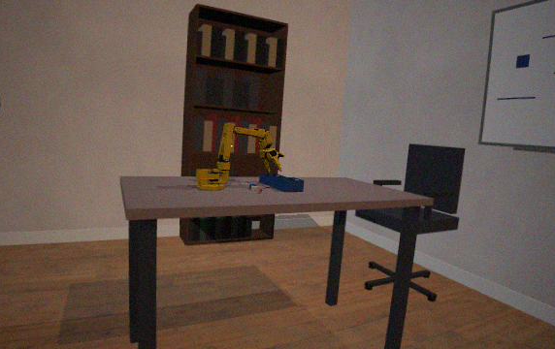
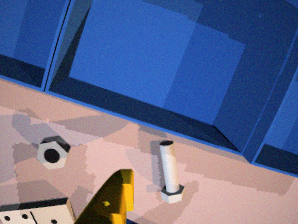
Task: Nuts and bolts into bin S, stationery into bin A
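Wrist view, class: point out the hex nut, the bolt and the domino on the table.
hex nut (image 2: pixel 51 152), wrist view, on its grey ring beside the hole.
bolt (image 2: pixel 166 165), wrist view, on the middle of its pale shank.
domino (image 2: pixel 33 220), wrist view, on its white spotted face.

No letters or numbers could be read; only black pips showed on the white domino (image 2: pixel 33 219), near left.
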